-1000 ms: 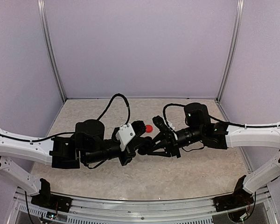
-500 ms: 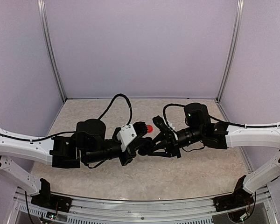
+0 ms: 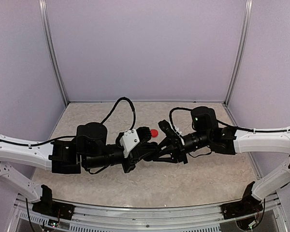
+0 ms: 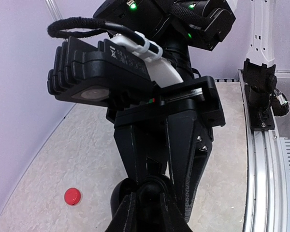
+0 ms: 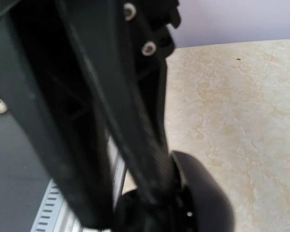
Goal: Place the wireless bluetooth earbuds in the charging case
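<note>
My right gripper is shut on a black pebble-like charging case [image 4: 153, 193] and holds it above the table. The case's lid [image 5: 205, 193] stands open beside it. My left gripper meets it nose to nose at the case, its fingertips [image 4: 135, 164] at the case's mouth. Whether it holds a bud is hidden. In the top view the two grippers meet at mid-table, left [image 3: 146, 149] and right [image 3: 157, 151]. A small red round piece [image 3: 154, 132] lies on the table just behind them, also in the left wrist view [image 4: 72, 195]. No black buds show.
The beige table [image 3: 203, 174] is closed in by purple walls with metal corner posts [image 3: 53, 53]. A slotted metal rail [image 4: 266, 164] runs along the near edge. Black cables [image 3: 123, 104] loop over both wrists.
The left arm has drawn back slightly to the left. Both grippers stay together over the case, and the red piece has not moved.
</note>
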`<move>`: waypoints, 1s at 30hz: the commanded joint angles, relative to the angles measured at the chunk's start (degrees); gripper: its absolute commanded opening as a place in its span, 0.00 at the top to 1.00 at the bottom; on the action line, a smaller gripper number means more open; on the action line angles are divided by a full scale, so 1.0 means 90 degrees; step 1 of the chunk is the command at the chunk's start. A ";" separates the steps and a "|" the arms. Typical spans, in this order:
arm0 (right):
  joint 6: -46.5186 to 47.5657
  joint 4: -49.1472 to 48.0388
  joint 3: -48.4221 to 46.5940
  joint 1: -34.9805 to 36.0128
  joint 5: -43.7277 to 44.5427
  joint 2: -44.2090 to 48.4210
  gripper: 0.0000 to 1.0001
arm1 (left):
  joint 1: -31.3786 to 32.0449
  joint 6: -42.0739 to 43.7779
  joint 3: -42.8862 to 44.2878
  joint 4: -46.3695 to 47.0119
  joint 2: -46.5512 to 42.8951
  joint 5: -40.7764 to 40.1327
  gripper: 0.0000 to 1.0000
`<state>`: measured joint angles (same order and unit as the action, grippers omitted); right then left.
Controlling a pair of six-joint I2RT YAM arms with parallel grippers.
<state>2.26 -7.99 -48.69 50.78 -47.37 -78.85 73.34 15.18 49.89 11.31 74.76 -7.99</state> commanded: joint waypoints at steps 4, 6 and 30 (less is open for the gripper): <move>0.0087 -0.0470 -0.0031 -0.0078 0.0126 0.0046 1.00 | 0.0112 -0.0228 -0.0053 -0.0149 -0.0251 0.0599 0.78; 0.0114 -0.0448 -0.0012 -0.0078 0.0136 0.0055 1.00 | 0.0033 -0.0320 -0.0123 -0.0028 -0.0376 0.0747 0.77; 0.0318 -0.0274 -0.0031 0.0028 0.0246 0.0015 1.00 | -0.0620 -0.0602 -0.0127 -0.0163 -0.0574 0.1585 0.78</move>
<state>4.08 -10.13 -48.69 50.48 -45.69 -78.85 67.79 9.26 46.65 10.68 68.10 6.02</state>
